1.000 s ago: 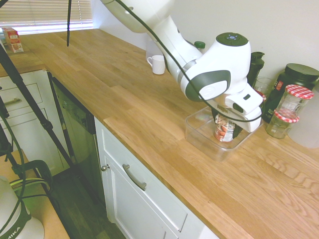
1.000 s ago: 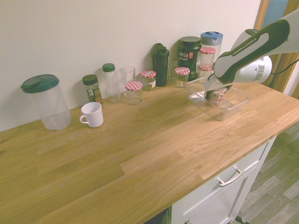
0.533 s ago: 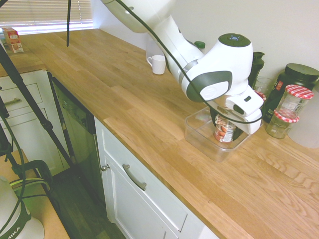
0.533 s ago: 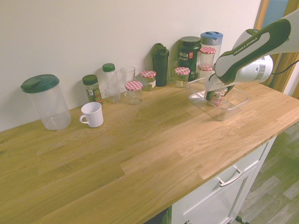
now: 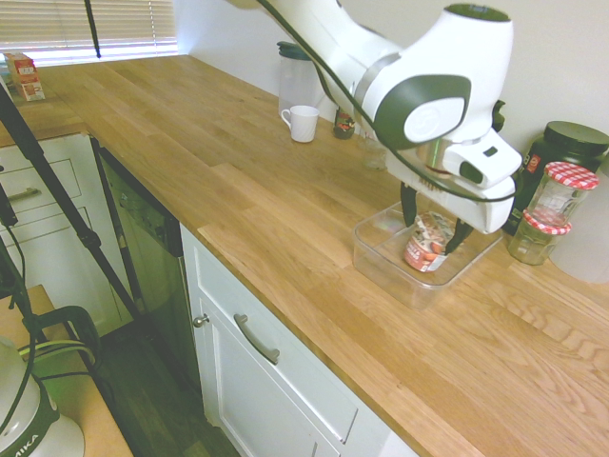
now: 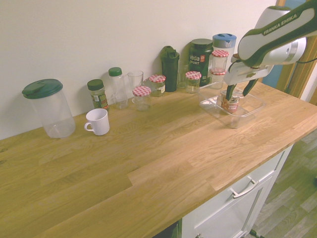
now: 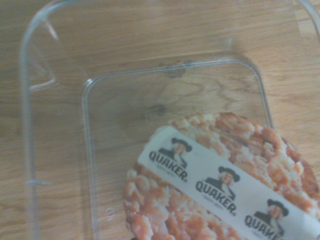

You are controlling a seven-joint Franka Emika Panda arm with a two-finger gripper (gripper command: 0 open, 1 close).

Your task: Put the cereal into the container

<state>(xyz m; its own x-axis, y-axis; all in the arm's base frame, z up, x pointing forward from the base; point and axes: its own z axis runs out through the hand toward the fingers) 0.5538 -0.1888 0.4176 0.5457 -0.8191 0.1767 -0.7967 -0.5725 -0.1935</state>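
Oak-veneer kitchen countertop [image 5: 238, 181] with a row of jars and bottles along the wall. The cereal [image 5: 427, 242], a small cup-shaped Quaker package printed red-orange and white and tapering toward its base, stands upright inside the container [image 5: 381, 257], a clear square plastic tub with rounded corners and low walls. In the second exterior view the cereal [image 6: 230, 103] sits near the middle of the container [image 6: 213, 108], its top rising above the tub's rim. From the wrist view, the cereal's lid [image 7: 220, 185] shows a photograph of orange-pink flakes crossed by a white band bearing the repeated Quaker name and hatted figure; the tub's floor [image 7: 140, 115] around it is bare and transparent, the wood grain visible through it.

The gripper [image 5: 434, 217] hangs above the cup, pointing steeply down, its two dark fingers spread apart on either side of the package's upper part and gripping nothing; whether the fingertips still brush the cup cannot be told. Just beside the tub toward the wall stand glass jars with red-checked lids [image 5: 557, 205] and a dark Vega canister [image 6: 200, 59]. Further along the countertop rest a white mug [image 6: 97, 122] and a clear pitcher with a green lid [image 6: 47, 106].
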